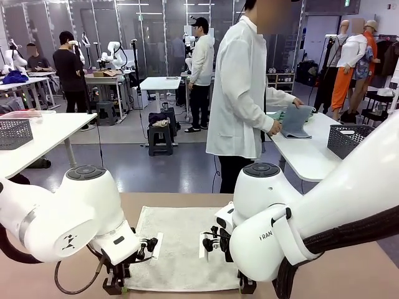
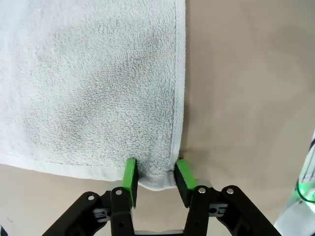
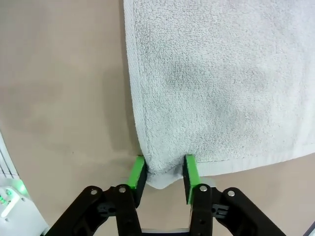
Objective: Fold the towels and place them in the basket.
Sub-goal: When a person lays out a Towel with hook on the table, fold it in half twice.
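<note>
Straddling nubbly terry towel corners (hemmed, off-white): left gripper, right gripper.

table: tan top | person: white coat, far side, facing right | stool: black, on floor beyond

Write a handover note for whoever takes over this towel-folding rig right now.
The left hand is shut on the near-left corner of the off-white towel.
The right hand is shut on its near-right corner.
The towel lies flat and unfolded on the table.
At the far table, a person handles a blue-grey towel beside a dark basket.
Done: corners gripped. Left: fold, then put it in a basket.
</note>
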You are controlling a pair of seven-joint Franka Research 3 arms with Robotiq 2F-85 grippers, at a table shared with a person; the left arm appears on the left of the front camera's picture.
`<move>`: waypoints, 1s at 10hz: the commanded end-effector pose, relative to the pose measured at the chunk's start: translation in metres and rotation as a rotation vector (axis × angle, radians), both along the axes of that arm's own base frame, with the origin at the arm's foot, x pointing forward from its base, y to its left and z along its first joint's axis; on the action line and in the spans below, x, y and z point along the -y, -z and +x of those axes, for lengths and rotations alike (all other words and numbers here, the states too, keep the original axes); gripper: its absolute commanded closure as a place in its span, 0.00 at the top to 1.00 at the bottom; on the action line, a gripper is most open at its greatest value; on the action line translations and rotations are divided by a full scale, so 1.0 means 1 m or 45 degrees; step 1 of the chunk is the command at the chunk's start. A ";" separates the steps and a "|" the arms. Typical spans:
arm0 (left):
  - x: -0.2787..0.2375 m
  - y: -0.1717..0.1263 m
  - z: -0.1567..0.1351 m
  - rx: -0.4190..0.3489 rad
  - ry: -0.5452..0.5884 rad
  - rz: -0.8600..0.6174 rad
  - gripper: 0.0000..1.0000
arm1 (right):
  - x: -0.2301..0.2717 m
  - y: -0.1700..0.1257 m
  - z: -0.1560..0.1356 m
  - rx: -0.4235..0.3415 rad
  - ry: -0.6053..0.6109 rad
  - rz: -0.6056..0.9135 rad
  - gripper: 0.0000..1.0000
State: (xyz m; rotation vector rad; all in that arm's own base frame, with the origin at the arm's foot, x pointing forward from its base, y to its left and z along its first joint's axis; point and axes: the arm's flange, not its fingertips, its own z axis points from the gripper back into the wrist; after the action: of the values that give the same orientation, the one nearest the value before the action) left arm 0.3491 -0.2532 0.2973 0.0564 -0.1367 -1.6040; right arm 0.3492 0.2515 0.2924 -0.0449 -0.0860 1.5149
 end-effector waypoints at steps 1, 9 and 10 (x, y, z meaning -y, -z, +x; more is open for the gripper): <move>0.000 0.010 -0.003 0.005 -0.018 0.003 0.26 | 0.013 0.008 -0.016 0.005 -0.013 -0.030 0.35; 0.009 -0.006 -0.004 -0.012 -0.015 0.018 0.00 | 0.001 -0.007 -0.017 -0.046 -0.005 -0.033 0.00; 0.010 -0.007 -0.005 -0.012 -0.011 0.028 0.00 | 0.001 -0.007 -0.018 -0.060 -0.019 -0.030 0.00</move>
State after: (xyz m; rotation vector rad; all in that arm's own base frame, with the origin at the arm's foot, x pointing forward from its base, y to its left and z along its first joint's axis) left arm 0.3475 -0.2578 0.2999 0.0586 -0.1407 -1.6143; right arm 0.3414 0.2547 0.2958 -0.0469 -0.0468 1.5307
